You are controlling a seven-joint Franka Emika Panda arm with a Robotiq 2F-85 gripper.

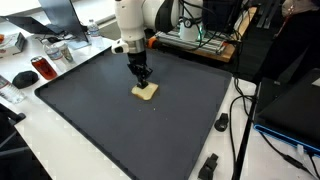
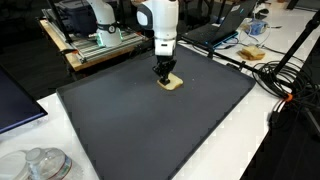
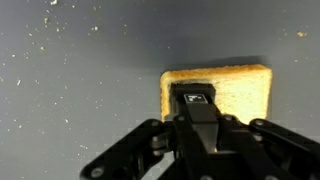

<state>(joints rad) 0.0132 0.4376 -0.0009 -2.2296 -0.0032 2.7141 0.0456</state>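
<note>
- Far left in an exterior view, a small rounded black object [image 1: 22, 78] lies off the mat.
- A wide, flat, matte dark-grey mat [image 1: 100, 120] fills the middle; the wrist view shows pale specks on it.
- Toward its far edge lies a tan slice of toasted bread [image 1: 146, 93], a thin square with rounded corners and a porous surface.
- The gripper [image 1: 143, 80] stands upright over the bread, its black fingers partly closed. The tips rest on the bread.
- On the right, a glossy black cable [image 1: 240, 125] curves over the white tabletop [image 1: 262, 158].

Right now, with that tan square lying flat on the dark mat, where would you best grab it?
Probably across two opposite straight edges of the tan square, coming straight down from above. It lies flat on the dark mat with no handle, so only its parallel sides offer a pinch. The gripper, resting partly closed on the square, would need opening first.
</note>
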